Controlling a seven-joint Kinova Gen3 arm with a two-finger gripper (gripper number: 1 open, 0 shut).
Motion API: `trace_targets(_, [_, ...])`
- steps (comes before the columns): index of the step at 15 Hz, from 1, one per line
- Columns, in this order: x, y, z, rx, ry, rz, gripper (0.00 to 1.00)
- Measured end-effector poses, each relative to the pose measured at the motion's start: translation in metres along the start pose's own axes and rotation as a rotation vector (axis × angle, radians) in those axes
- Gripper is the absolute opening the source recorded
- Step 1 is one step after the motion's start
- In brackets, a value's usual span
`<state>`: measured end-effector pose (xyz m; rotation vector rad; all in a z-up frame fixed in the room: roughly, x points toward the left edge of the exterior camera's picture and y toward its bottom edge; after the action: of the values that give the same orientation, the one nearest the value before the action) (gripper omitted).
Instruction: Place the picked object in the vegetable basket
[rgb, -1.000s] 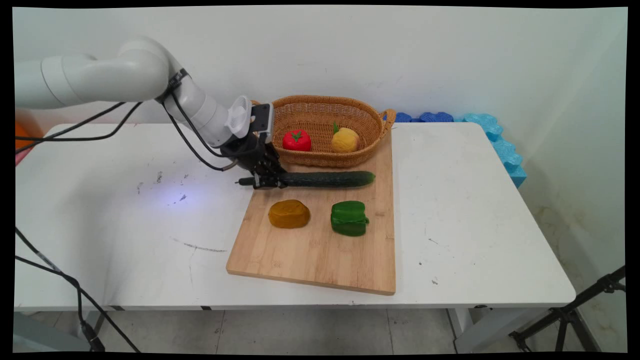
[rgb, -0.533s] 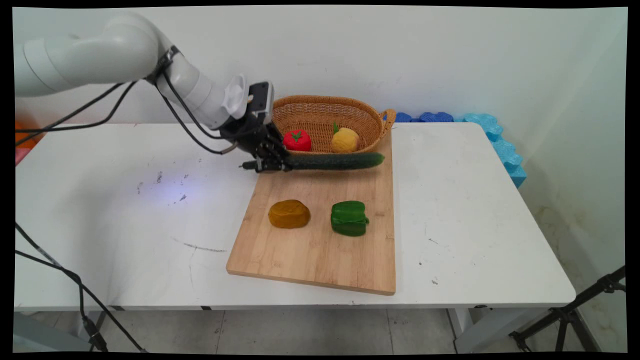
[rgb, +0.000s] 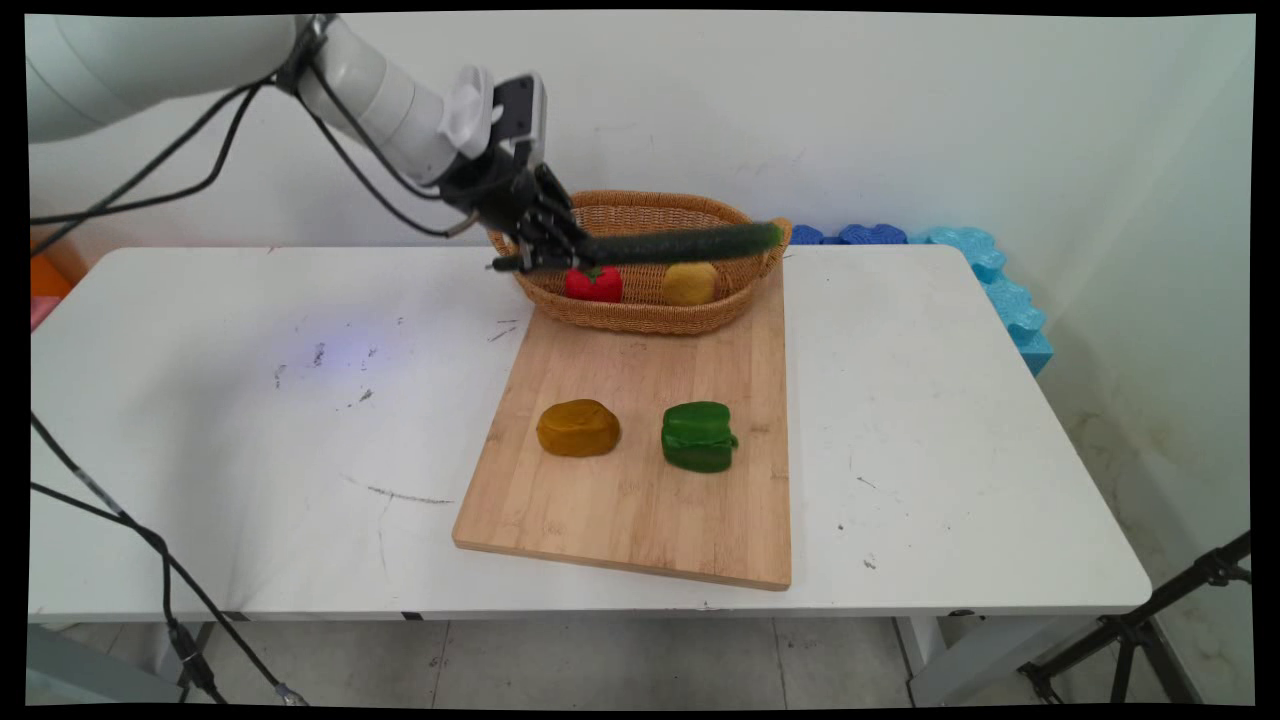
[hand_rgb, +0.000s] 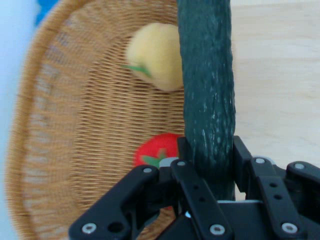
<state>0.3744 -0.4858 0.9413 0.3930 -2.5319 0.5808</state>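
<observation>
My gripper (rgb: 535, 256) (hand_rgb: 207, 155) is shut on the left end of a long dark green cucumber (rgb: 680, 243) (hand_rgb: 207, 85). I hold it level in the air, across the front of the wicker basket (rgb: 625, 215) (hand_rgb: 75, 125). Inside the basket lie a red tomato (rgb: 593, 284) (hand_rgb: 157, 150) and a yellow fruit (rgb: 689, 283) (hand_rgb: 155, 55), both partly hidden behind the cucumber. The basket stands on the far end of a wooden cutting board (rgb: 640, 490).
On the board's middle sit a brown-orange lump (rgb: 578, 427) and a green bell pepper (rgb: 698, 436). Blue foam pieces (rgb: 985, 270) line the wall at the table's far right. Black cables hang off the table's left side.
The gripper has lifted the cucumber off the board, up and toward the basket. The cucumber now hangs in front of the tomato and yellow fruit.
</observation>
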Motion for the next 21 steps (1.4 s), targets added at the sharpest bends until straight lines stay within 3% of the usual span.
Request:
trace_targets(6, [0.006, -0.050, -0.005, 0.100, -0.009, 0.026, 0.00])
trace_targets(10, [0.004, -0.079, 0.002, 0.141, -0.031, 0.081, 0.00])
trace_targets(15, [-0.003, -0.107, 0.019, 0.156, -0.063, 0.183, 0.00])
trace_targets(21, [-0.018, -0.126, 0.044, 0.140, -0.106, 0.288, 0.00])
